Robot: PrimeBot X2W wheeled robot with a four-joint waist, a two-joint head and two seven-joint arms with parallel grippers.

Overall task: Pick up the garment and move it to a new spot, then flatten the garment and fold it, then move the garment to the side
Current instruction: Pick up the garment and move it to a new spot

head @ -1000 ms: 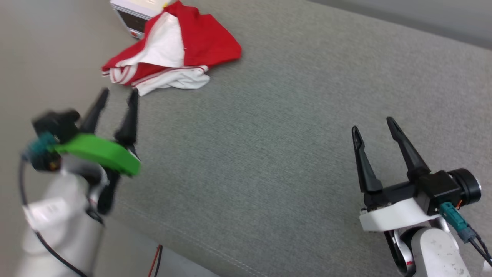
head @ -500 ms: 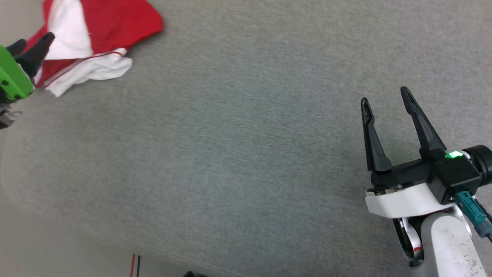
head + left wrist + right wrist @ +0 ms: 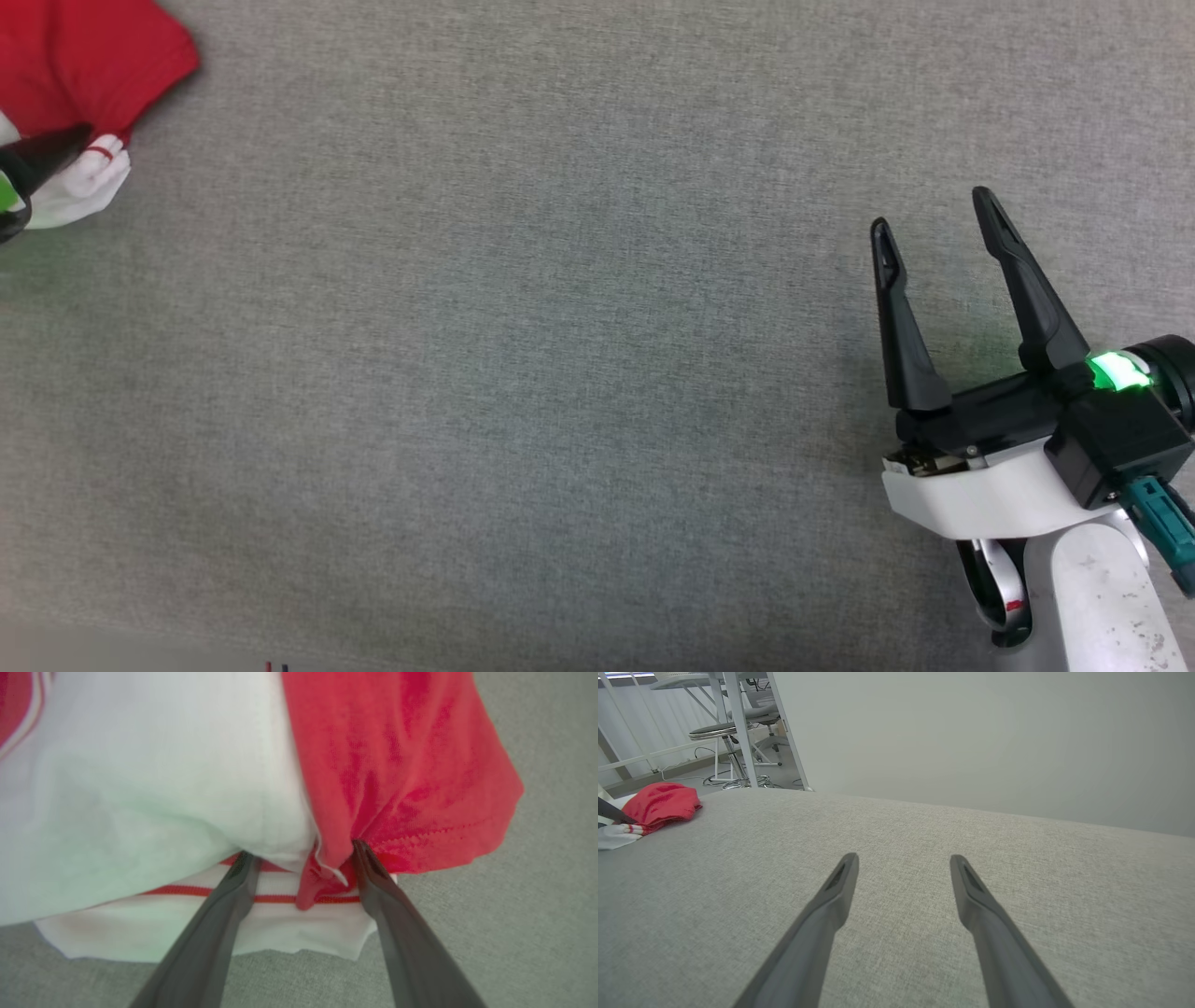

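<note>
Grey coarse-woven cloth across the desk (image 3: 560,373), flat and matte; beyond its far edge, from the right wrist, a plain pale wall (image 3: 971,732), a round stool (image 3: 712,730) and white frame legs (image 3: 738,728); crumpled at the desk's left end, the garment (image 3: 397,765): smooth red knit with stitched hem, soft white panel, red-striped white trim beneath; left claw (image 3: 303,850) spread wide, 2 dark tapered fingers straddling a bunched red fold, tips against cloth, not clenched; right claw (image 3: 932,208) likewise released, well apart from the garment, over bare weave; green light (image 3: 1116,371) glowing behind its fingers.
</note>
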